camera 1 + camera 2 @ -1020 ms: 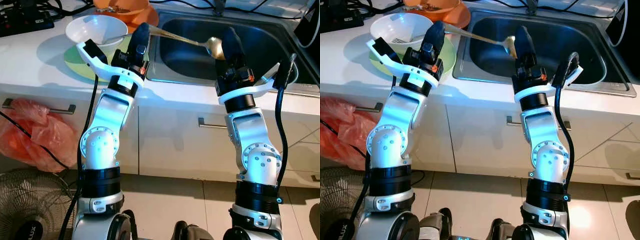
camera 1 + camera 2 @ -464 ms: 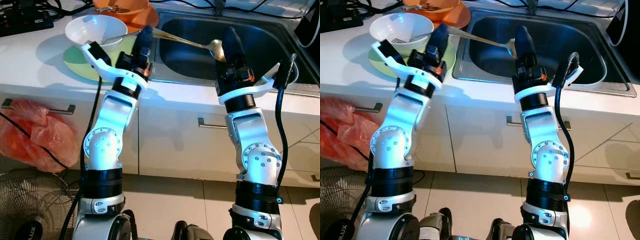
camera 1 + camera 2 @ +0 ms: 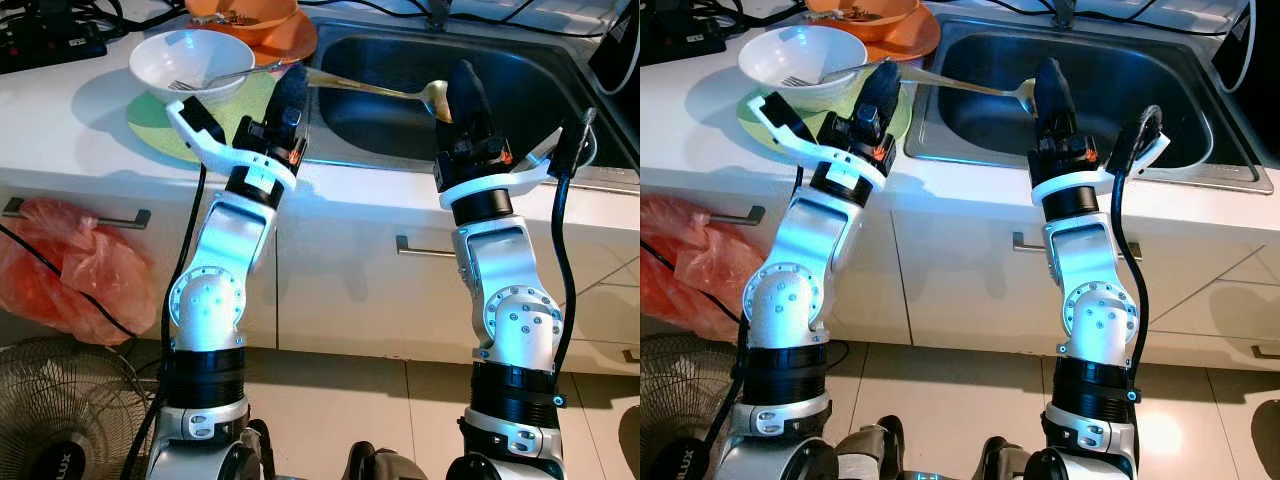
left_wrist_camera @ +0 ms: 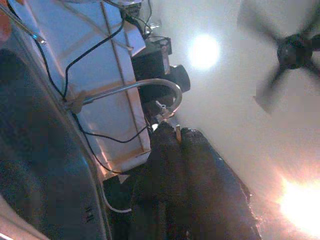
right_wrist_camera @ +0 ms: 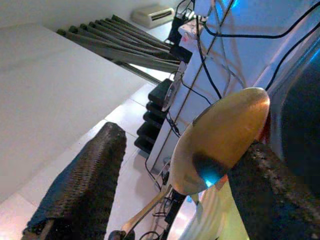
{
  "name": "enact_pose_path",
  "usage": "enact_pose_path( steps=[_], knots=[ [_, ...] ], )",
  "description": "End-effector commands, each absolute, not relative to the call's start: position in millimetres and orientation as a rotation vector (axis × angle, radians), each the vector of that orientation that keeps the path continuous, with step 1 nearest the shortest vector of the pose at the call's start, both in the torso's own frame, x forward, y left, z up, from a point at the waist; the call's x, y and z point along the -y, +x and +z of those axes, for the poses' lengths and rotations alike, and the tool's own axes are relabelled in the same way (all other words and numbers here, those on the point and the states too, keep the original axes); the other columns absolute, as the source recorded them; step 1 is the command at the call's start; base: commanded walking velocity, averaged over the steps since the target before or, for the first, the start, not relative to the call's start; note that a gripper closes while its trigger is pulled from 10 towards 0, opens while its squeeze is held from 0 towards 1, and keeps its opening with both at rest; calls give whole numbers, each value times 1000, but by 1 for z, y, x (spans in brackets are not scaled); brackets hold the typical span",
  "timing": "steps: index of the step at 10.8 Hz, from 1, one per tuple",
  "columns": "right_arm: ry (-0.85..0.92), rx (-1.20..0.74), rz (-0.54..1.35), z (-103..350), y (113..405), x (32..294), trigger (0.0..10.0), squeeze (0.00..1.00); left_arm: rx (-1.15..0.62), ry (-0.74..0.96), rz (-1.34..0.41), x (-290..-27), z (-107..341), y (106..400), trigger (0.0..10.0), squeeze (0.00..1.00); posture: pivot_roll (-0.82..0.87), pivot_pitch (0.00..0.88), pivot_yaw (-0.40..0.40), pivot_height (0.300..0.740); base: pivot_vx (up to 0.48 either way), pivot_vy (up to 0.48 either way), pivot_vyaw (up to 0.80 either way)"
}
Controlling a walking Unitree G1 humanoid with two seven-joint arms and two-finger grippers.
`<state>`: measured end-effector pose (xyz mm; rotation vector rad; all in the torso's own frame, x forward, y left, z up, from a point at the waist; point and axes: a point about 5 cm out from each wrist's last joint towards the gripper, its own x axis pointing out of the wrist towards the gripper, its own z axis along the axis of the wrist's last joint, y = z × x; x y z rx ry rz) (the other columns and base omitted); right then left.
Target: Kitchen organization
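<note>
In the left eye view, the long gold spoon (image 3: 375,90) sticks out over the sink (image 3: 520,70). Its handle end is at the left gripper (image 3: 287,95), and its round bowl end is right by the right gripper (image 3: 462,92). The spoon could slip and fall into the sink, because it is long and looks to be pinched only at one end. It could also bump the white bowl (image 3: 192,62) with the fork (image 3: 215,78) in it, which sits on the green plate (image 3: 170,125) just beside the left arm.

In the right eye view, the left gripper (image 3: 880,88) looks pressed together at the spoon's handle. The spoon's bowl (image 3: 1023,93) sits against the right gripper (image 3: 1053,85). An orange dish (image 3: 875,22) rests near the back of the counter.

In the left wrist view, the left fingers (image 4: 192,180) are tight together, with a thin pale tip of something poking out between them. It looks like the spoon's handle. The tap (image 4: 135,87) curves over the sink.

In the right wrist view, the right fingers (image 5: 82,175) are wide apart. The gold spoon bowl (image 5: 220,137) leans on one finger, and the other finger is well away from it. So the right gripper does not hold the spoon.
</note>
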<state>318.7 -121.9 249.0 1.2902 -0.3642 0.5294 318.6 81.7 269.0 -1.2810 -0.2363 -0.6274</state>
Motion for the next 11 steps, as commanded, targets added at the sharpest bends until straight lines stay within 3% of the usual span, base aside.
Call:
enact_pose_path(
  steps=[1,11],
  knots=[
    [1332,396,545,257,319,118,0,0,185,-1413,-668,-53,266,308,10000,0,96,172,-67,740,0,0,0],
    [1362,396,554,258,319,117,0,0,176,-1431,-660,-52,262,310,10000,0,95,168,-64,740,0,0,0]
  ],
)
